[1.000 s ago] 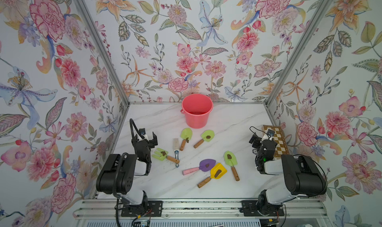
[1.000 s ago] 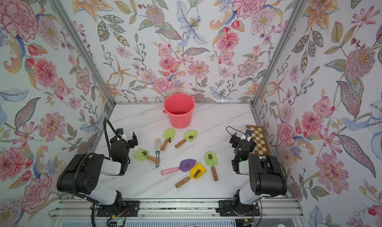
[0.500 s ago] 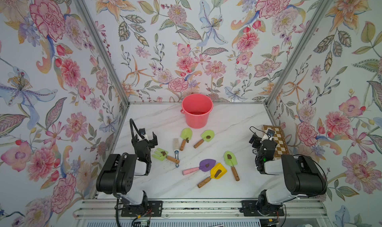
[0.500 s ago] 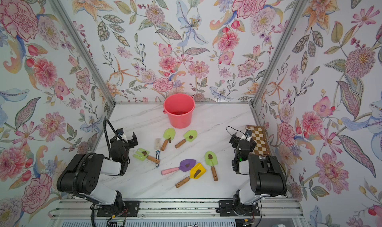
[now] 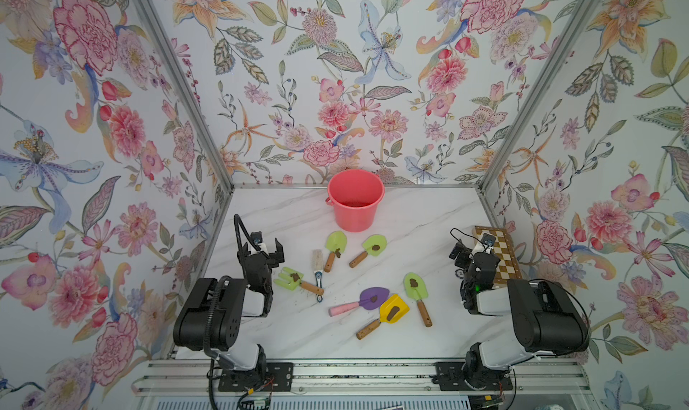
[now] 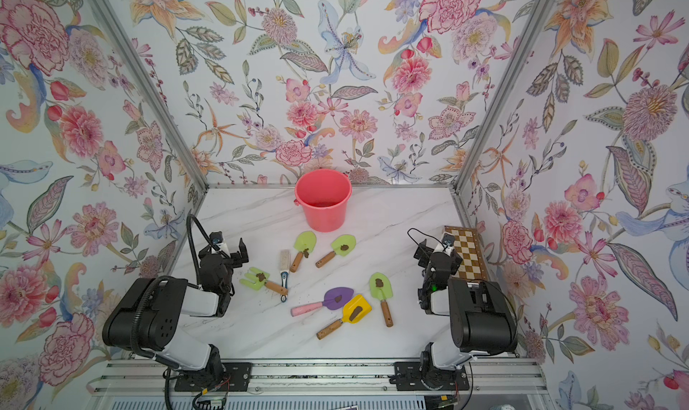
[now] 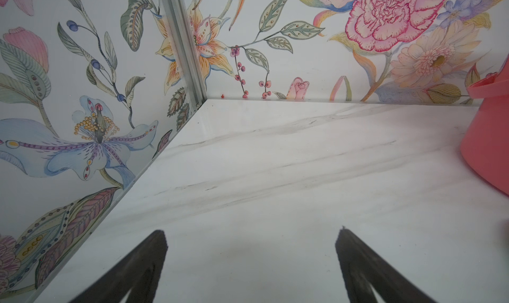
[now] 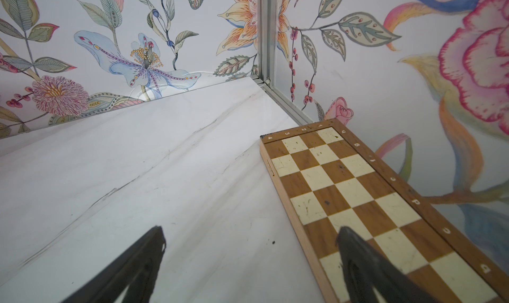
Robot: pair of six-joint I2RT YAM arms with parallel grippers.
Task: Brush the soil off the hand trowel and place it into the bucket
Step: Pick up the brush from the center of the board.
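Brown soil (image 5: 413,282) on lime-green, wooden-handled trowel (image 5: 419,296)

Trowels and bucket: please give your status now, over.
Left gripper and right gripper open, empty. Soil on every trowel; brush lies on table; bucket upright at back. Chessboard close beside right gripper.

The bucket (image 7: 489,139) is cut off in the left wrist view; the chessboard (image 5: 505,255) is partly hidden by the right arm (image 5: 481,274).
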